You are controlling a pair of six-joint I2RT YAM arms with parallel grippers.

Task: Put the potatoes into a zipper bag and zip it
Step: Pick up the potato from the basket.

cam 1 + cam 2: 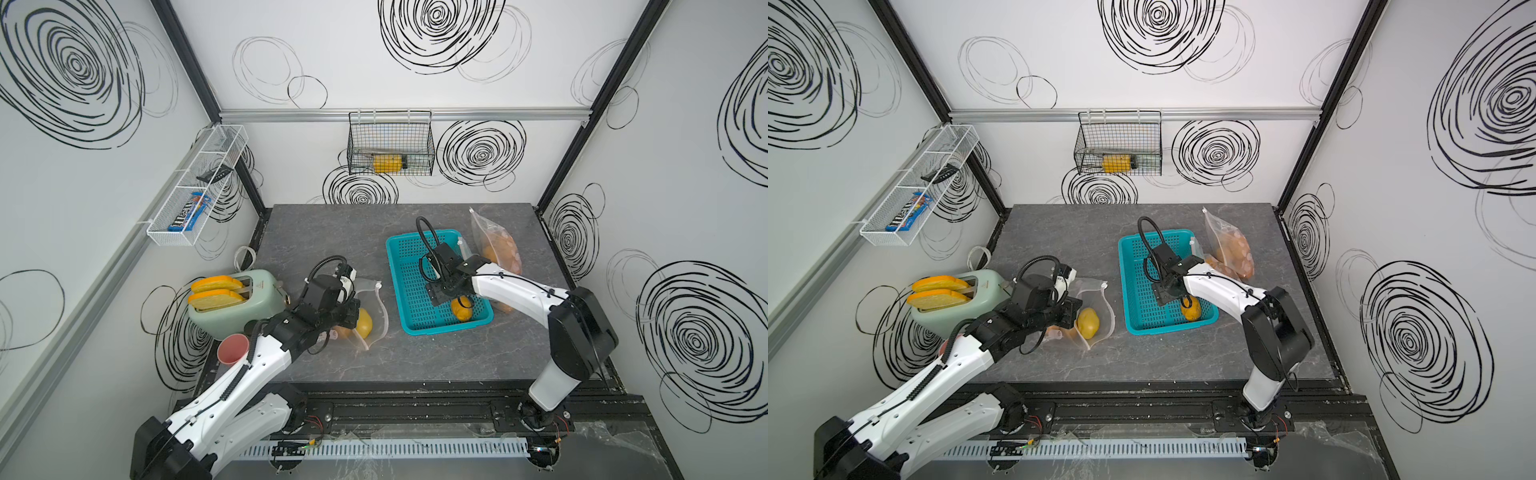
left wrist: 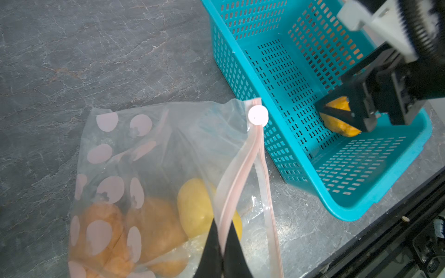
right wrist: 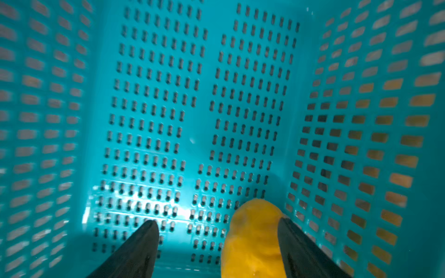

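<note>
A clear zipper bag (image 2: 144,149) with pink dots lies left of the teal basket (image 2: 361,168). Its mouth gapes, and its white slider (image 2: 258,115) sits at one end of the zipper. Inside are a pale yellow potato (image 2: 195,207) and orange-brown potatoes (image 2: 154,226). My left gripper (image 2: 222,231) is shut on the bag's upper zipper strip. My right gripper (image 3: 216,223) stands open inside the basket (image 3: 168,96). One orange potato (image 3: 252,238) lies between its fingers, against one and apart from the other. Both top views show this potato (image 1: 462,312) (image 1: 1192,309) at the basket's near end.
A second bag (image 1: 496,245) holding potatoes lies beyond the basket at the back right. A mint toaster (image 1: 237,303) with two toast slices and a pink cup (image 1: 232,349) stand by the left arm. A black wire basket (image 1: 390,145) and a white wire shelf (image 1: 195,187) hang on the walls.
</note>
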